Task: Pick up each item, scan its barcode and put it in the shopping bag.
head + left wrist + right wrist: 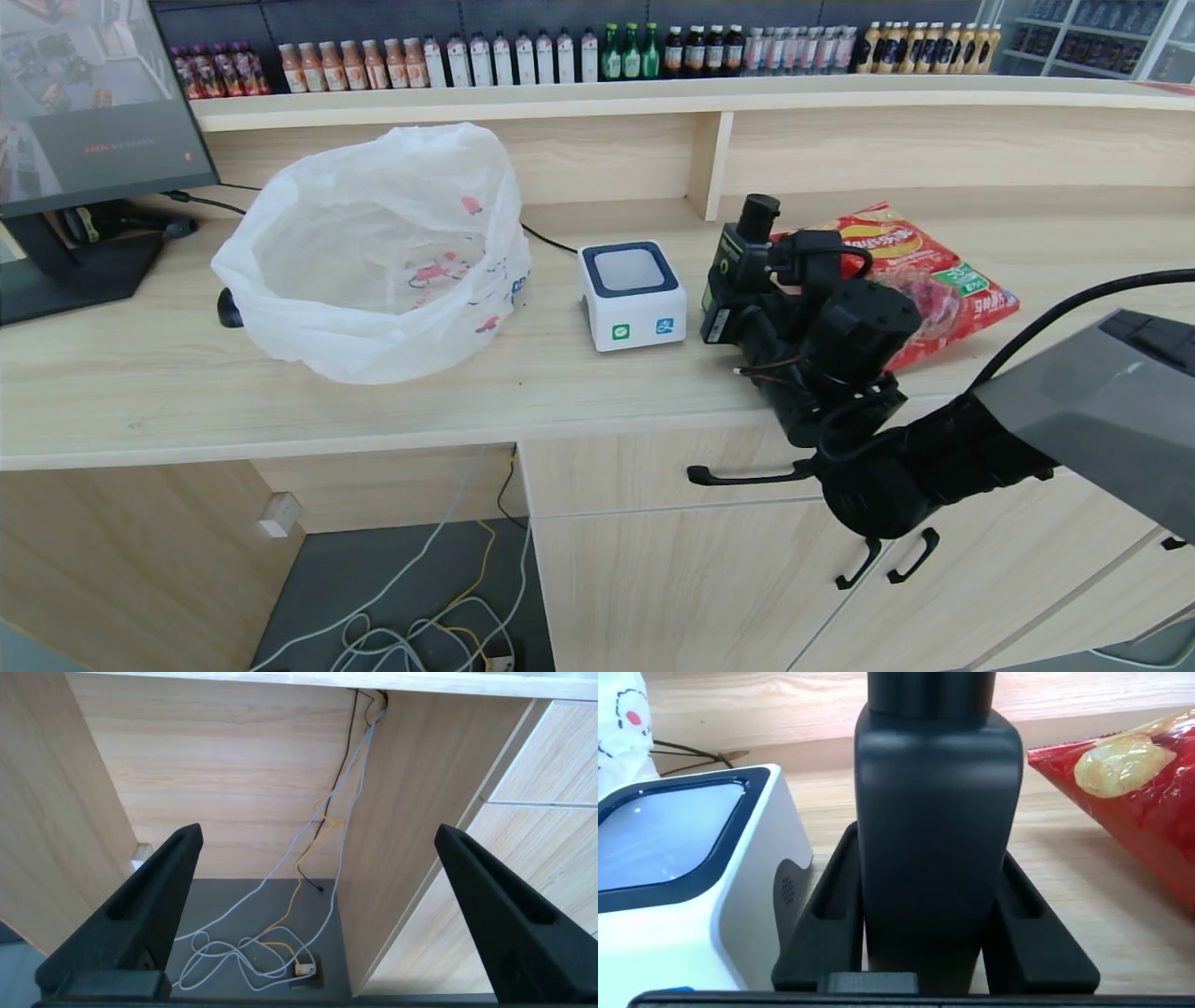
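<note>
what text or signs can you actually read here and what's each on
No text reads clearly.
scanner: two small icons, green and blue, no words
snack bag: print blurred
shopping bag: red and blue marks, unreadable
dark bottle: label too small
shelf bottles: labels too small
monitor: too small

Right fingers clamp a bottle; left fingers spread wide.

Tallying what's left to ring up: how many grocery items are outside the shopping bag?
2. A dark bottle in the right end effector beside the scanner; a red snack packet lying on the counter further right. The arm could hide others.
</note>
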Robot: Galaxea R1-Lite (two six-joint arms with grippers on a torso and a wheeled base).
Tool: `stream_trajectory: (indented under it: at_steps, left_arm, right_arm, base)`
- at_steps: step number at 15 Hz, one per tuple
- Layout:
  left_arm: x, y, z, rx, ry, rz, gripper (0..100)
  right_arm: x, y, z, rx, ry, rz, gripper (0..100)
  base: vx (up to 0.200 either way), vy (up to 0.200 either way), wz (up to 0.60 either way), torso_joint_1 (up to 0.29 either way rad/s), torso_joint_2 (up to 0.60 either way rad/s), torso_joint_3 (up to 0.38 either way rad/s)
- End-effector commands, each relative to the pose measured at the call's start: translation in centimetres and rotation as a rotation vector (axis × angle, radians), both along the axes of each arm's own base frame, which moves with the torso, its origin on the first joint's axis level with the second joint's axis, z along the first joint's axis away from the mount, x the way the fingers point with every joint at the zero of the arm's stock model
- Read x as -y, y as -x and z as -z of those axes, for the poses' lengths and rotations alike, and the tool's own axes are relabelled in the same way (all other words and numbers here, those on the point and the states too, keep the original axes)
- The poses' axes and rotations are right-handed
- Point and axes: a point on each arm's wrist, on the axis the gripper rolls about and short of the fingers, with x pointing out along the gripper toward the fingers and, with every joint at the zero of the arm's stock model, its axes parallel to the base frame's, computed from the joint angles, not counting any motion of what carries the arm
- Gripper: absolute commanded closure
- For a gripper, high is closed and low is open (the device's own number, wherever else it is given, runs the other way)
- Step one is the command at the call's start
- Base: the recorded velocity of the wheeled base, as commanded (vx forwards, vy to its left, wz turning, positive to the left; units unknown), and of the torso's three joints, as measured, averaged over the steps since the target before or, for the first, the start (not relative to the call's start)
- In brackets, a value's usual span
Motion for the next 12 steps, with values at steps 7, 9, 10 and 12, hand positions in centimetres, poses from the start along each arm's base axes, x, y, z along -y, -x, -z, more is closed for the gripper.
stream_trajectory:
  at_steps: [7,9,10,12]
  left_arm:
    - [0.0,0.0,0.0,0.0,0.0,-0.001,0]
    - [0.0,0.0,0.0,0.0,0.0,0.0,0]
    - [0.0,0.0,0.0,0.0,0.0,0.0,0]
    - [0.0,0.0,0.0,0.0,0.0,-0.001,0]
  right_arm:
    - [0.5,1.9,-2.0,0.024,-0.019,-0.014,100]
    - [0.6,2.6,-2.2,0.022,-0.017,-0.019,100]
    - [0.6,3.1,-2.5,0.024,-0.019,-0.026,100]
    - [0.2,4.1,-3.2,0.043,-0.029,-0.049,100]
  base:
    - [0.0,0.0,0.0,0.0,0.0,0.0]
    - [0.0,0.0,0.0,0.0,0.0,0.0]
    - [0.0,0.0,0.0,0.0,0.0,0.0]
    - [0.0,0.0,0.0,0.0,0.0,0.0]
